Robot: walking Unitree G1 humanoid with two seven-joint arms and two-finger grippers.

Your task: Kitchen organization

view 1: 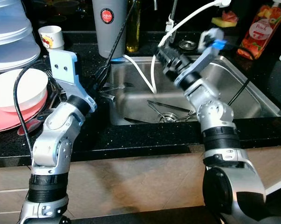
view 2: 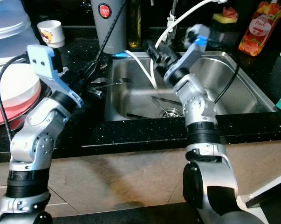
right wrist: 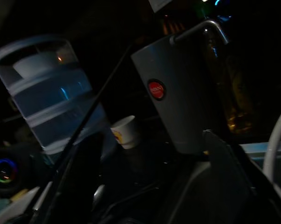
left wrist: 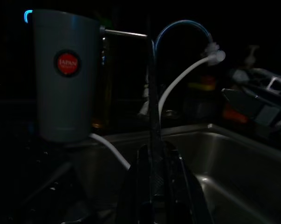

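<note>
While sink (view 1: 252, 100) holds tongs (view 1: 170, 108) — grey cup (view 1: 108, 28) stands behind.

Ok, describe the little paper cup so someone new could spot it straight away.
Start at the steel sink and look to the black counter on its left. Behind the stacked bowls stands the small white paper cup, far shorter than the grey tumbler beside it.

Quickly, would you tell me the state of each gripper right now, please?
Left gripper: shut on a thin metal utensil at the sink's left edge.
Right gripper: open, holding nothing, above the sink.
</note>
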